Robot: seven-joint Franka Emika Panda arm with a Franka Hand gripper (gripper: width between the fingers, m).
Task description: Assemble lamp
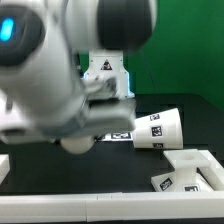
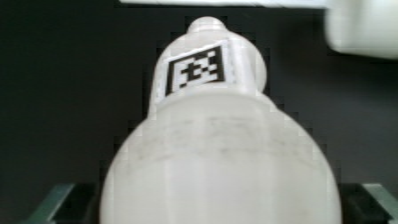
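In the wrist view the white bulb (image 2: 210, 130) fills the picture. Its round body lies between my dark fingers (image 2: 68, 203) and its narrow screw neck with a square tag points away from me. My gripper (image 2: 214, 208) is shut on the bulb. In the exterior view my gripper (image 1: 96, 124) is mostly hidden by the arm, and the bulb's round end (image 1: 75, 143) shows just below it. The tapered shade (image 1: 158, 128) lies on its side to the exterior view's right of the gripper. The low angular base (image 1: 190, 172) sits at the front right.
The arm's bulky white body (image 1: 50, 70) blocks the exterior view's left half. A white pedestal (image 1: 105, 70) stands at the back. A tag of the marker board (image 1: 121, 135) shows under the gripper. A white part (image 2: 365, 25) lies beyond the bulb's neck in the wrist view.
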